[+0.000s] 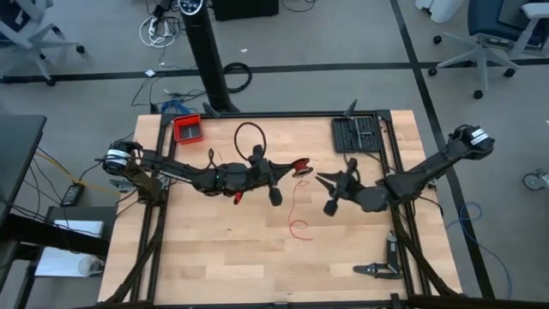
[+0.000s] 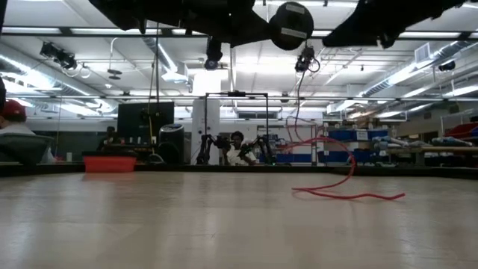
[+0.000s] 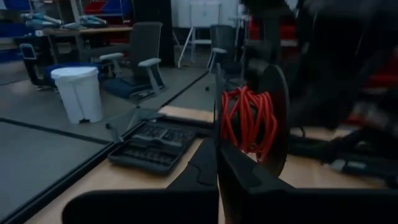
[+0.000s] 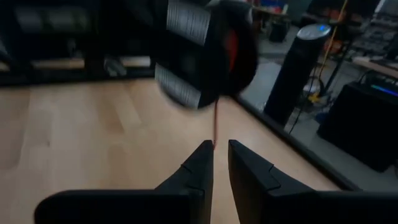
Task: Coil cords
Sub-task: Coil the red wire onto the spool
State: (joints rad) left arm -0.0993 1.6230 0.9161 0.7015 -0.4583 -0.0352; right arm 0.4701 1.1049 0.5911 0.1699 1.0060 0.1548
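1. Broadly, pale wooden-plank bench (image 1: 214, 249), dark-framed.
2. Left hand (image 1: 287, 169), over bench centre: fingers clamped on a black spool wound with thin red wire-like cord (image 3: 247, 119).
3. Right hand (image 1: 326, 192), just beside it, fingers narrowly parted, short of the hanging strand.
4. Black tool case (image 1: 357, 134), far edge.
5. Small red rectangular tray (image 1: 188, 129).
6. Loose cord tail lying on bench.

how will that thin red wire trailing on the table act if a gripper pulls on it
The thin red wire is probably floppy: in the low view it lies in loose waves on the wooden table. It seems light, hanging slack from the black spool that the left gripper holds. Pulled, it would likely slide and straighten rather than push stiffly.
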